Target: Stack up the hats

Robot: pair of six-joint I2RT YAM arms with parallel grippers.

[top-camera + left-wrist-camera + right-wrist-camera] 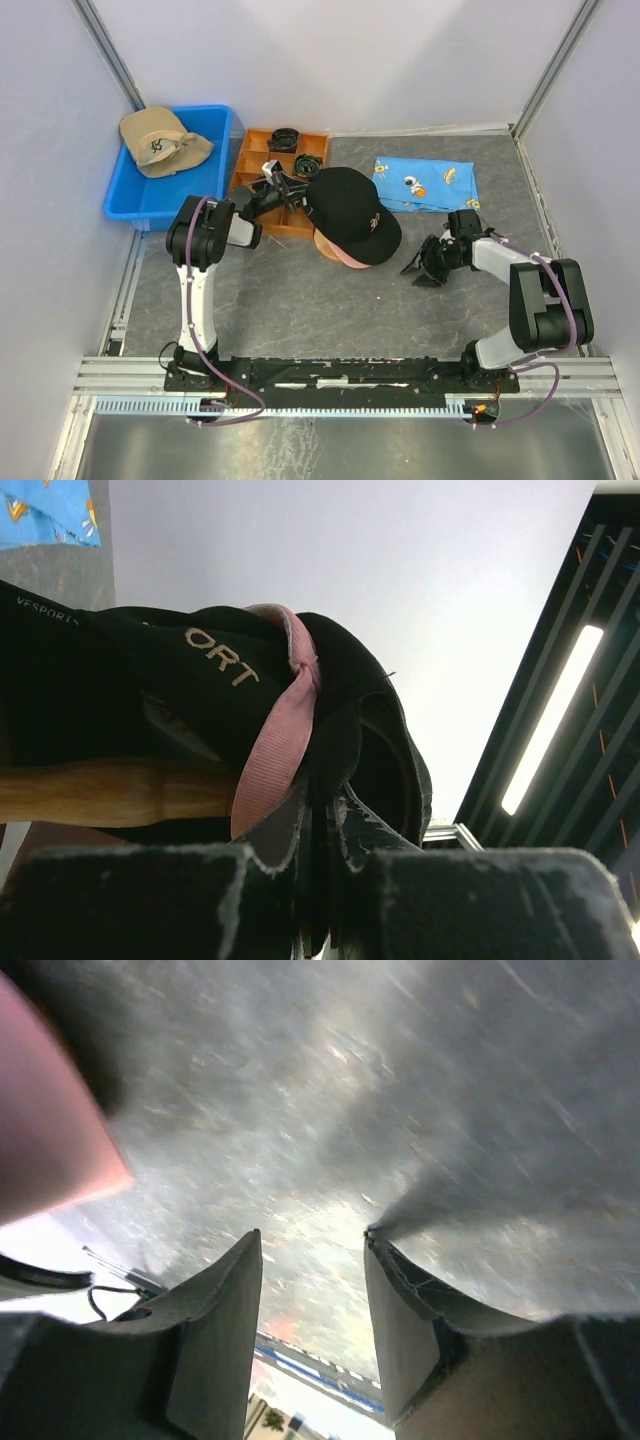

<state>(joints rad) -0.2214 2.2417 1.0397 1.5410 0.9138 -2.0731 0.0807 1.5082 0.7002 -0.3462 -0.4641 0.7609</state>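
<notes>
Where the grey bench (330, 310) is widest, at the middle of the top view, the black cap (348, 212) sits crown up on the pink cap (340, 260). A pink brim edge and a tan rounded edge show below the black one. Whether another cap lies under these two cannot be told.

At the stack's left edge, the left hand (298, 203) reaches in from the left and is closed on the black cap. In the left wrist view its fingers (290, 830) are pressed together on black fabric at the bottom centre. The pink cap's strap (285, 720) runs down just beside them, and pale lettering shows on the black cloth to the upper left.

Right of the stack, near it but apart from it, the right hand (418, 272) sits low over the bench. In the right wrist view its fingers (215, 1300) stand apart with only bare bench between them. It holds nothing. A pink blur (45, 1150) fills that frame's upper left, too soft to name.

Well apart from the stack, the tan cap (160, 140) lies in a blue bin (222, 130) at the upper left. Between the bin and the stack stands a partitioned orange tray (243, 155), behind the left hand. A blue printed cloth (425, 183) lies flat at the upper right.
</notes>
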